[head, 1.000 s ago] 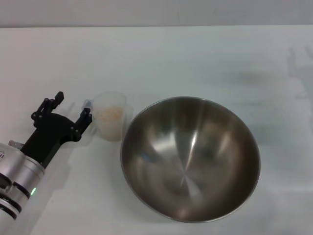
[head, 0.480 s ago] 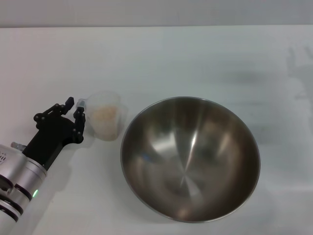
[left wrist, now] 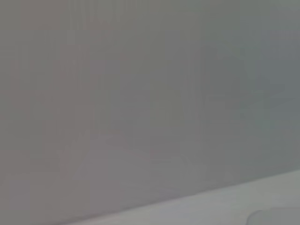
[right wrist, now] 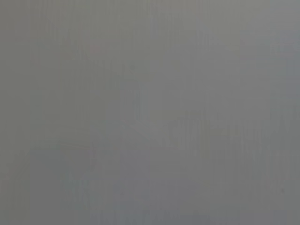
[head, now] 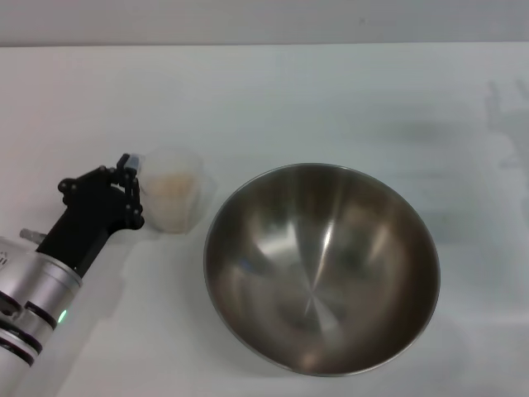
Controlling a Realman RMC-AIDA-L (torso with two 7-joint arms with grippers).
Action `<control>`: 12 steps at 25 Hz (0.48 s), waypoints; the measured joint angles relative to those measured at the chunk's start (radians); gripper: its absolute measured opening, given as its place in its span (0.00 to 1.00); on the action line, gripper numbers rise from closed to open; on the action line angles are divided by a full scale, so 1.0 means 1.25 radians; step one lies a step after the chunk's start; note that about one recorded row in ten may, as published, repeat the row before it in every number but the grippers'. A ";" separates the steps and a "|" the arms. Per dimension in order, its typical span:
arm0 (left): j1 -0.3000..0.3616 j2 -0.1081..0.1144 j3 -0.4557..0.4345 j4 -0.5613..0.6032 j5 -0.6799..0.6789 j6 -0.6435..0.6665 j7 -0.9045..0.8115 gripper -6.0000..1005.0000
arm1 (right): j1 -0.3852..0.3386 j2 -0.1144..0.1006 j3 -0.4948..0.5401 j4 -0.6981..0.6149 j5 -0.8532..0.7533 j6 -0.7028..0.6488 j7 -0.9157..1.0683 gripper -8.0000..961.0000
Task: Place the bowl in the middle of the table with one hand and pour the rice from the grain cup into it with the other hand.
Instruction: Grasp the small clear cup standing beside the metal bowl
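The grain cup (head: 172, 201) stands upright on the white table (head: 273, 99), left of the bowl, with pale rice (head: 173, 188) inside it. The large steel bowl (head: 321, 266) sits in the middle of the table towards the front, and it is empty. My left gripper (head: 128, 178) is at the cup's left side, its fingers closed on the cup's handle. My right gripper is out of view. The right wrist view shows only grey.
The left arm (head: 50, 265) reaches in from the front left corner. The table's far edge (head: 264, 45) runs across the top of the head view. The left wrist view shows a grey wall and a strip of table (left wrist: 262, 199).
My left gripper's fingers have gone from wide open to closed on the cup's handle. The cup has shifted slightly to the left, away from the bowl. The bowl has not moved.
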 joint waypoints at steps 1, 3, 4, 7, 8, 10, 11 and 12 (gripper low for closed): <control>-0.002 0.000 -0.001 0.000 0.000 0.014 0.005 0.06 | 0.000 0.000 0.000 0.002 0.000 0.000 0.000 0.45; -0.006 0.000 -0.002 -0.001 -0.001 0.046 0.029 0.05 | 0.000 0.000 0.000 0.004 0.000 -0.003 0.000 0.45; -0.008 0.000 -0.003 -0.001 -0.001 0.070 0.054 0.04 | 0.001 -0.001 0.000 0.005 0.000 -0.004 -0.001 0.45; -0.013 0.000 -0.003 -0.009 0.002 0.135 0.146 0.03 | 0.001 -0.002 0.001 0.005 0.000 -0.005 -0.001 0.45; -0.017 0.000 0.000 -0.015 0.004 0.178 0.221 0.03 | 0.002 -0.002 0.002 0.005 0.000 -0.005 -0.001 0.45; -0.020 0.000 0.001 -0.016 0.005 0.199 0.260 0.03 | 0.003 -0.002 0.006 0.006 0.000 -0.005 -0.001 0.45; -0.025 0.000 0.004 -0.018 0.009 0.221 0.304 0.03 | 0.004 -0.002 0.008 0.005 0.000 -0.004 -0.001 0.45; -0.029 0.000 0.005 -0.018 0.015 0.236 0.335 0.03 | 0.005 -0.002 0.008 0.006 0.000 -0.003 -0.001 0.45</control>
